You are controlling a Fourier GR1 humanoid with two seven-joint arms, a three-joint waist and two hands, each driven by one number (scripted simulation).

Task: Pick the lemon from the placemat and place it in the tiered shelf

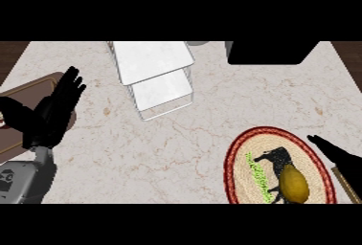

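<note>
Marble tabletop [212, 124]: lemon [295, 184] lying on placemat [244, 148] lower right, right hand [338, 152] nearing, fingers released; left hand [56, 107] resting open; shelf [159, 79] waiting up top.

Setting: a home kitchen. Indicators: a beige marble-patterned tabletop [184, 143]; a white wire tiered shelf [157, 76] at far centre; an oval woven placemat [244, 143] with red border at near right; a brown tray at the left edge.

Bare counter [176, 143] between placemat [237, 158], tiered shelf [159, 72].
</note>
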